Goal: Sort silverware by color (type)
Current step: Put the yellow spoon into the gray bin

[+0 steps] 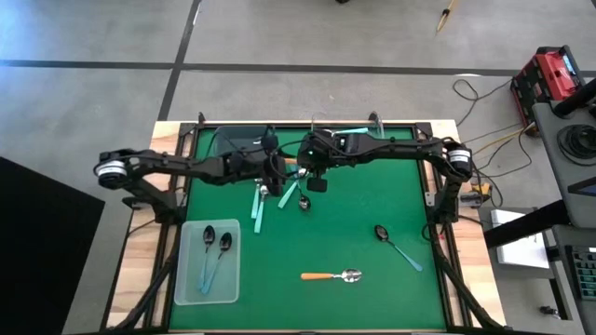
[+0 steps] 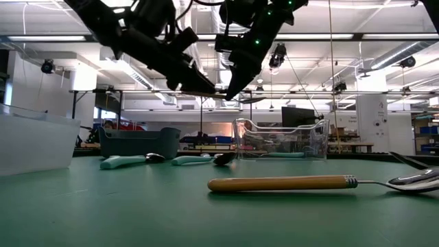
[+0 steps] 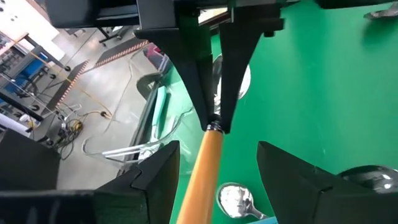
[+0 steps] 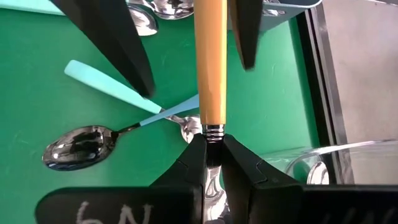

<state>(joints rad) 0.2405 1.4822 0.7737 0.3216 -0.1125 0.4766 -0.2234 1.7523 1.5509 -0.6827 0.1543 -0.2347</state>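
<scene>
Look to the far middle of the green counter [image 1: 307, 233]: both arms meet there above a small cluster of teal-handled spoons [image 1: 259, 207]. Your right hand [image 4: 208, 148] is clamped on the neck of an orange-handled spoon [image 4: 210, 62], fingers pressed together just where the metal collar meets the handle, and the spoon is held up off the counter. Your left hand [image 3: 214, 168] sits around that same orange handle with its fingers [image 3: 155, 171] apart, one on each side, not touching it.

Under the raised spoon lie the teal-handled spoons, with a dark-bowled spoon [image 4: 81, 146] next to them. Beyond the cluster, at the far edge of the counter, you have a clear bin [image 2: 280, 139] and a dark bin [image 2: 139, 142].

Toward the near left from the cluster, a clear tray [image 1: 189, 279] holds two dark-bowled spoons with light-blue handles [image 1: 214, 256]. Toward the near right from the cluster, a second orange-handled spoon [image 1: 331, 275] lies flat on the counter, and beyond it to the right lies a loose dark-bowled spoon with a light-blue handle [image 1: 396, 244].
</scene>
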